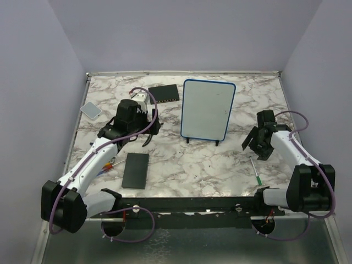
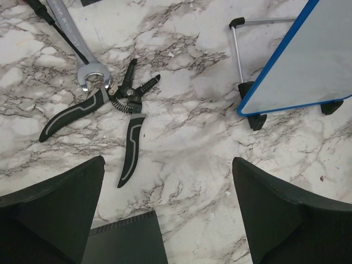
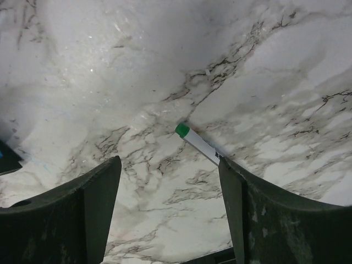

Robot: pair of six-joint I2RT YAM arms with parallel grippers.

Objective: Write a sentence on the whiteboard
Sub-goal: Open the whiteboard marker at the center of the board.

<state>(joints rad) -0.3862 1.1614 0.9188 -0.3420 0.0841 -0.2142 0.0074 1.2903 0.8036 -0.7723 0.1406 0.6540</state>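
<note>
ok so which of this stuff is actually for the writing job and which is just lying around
For the job: whiteboard, green-capped marker.
Lying about: wire strippers, wrench, flat black slab, black box, small grey pad.

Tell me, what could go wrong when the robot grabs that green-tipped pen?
1. The white marker with the green end lies off to one side of the right gripper, partly behind one of its fingers, so the jaws might miss it or knock it away.
2. The upright blue-framed whiteboard stands on small black feet; pushing while writing could tip it.
</note>
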